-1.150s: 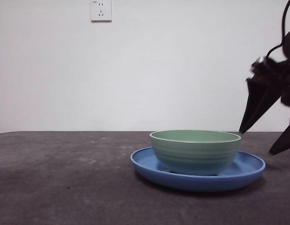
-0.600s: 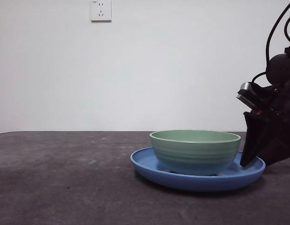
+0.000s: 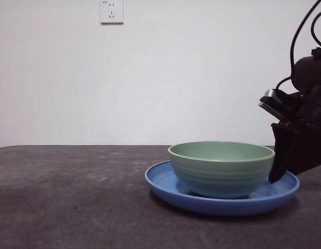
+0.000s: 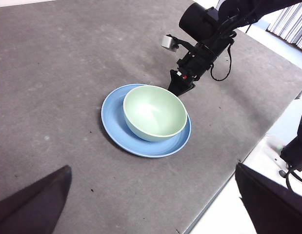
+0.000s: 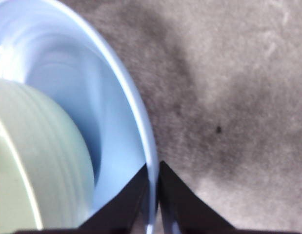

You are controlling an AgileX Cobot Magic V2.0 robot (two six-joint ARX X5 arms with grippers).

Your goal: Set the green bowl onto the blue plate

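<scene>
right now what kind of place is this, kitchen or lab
Likely a lab test bench, not a kitchen: a bare grey table, a blank white wall with one socket, and just a green bowl on a blue plate.

The bench [image 3: 72, 197] had a dark grey, mottled surface. Behind it stood a plain white wall [image 3: 176, 78]. A white socket [image 3: 112, 11] sat high on this wall.

A robot lab or test room, by the look of it — a bare grey bench [image 3: 72, 197] under a blank white wall [image 3: 191, 72], one socket [image 3: 112, 11] high above the bench, and cabled black arms [image 4: 214, 29] — nothing homely around.
</scene>
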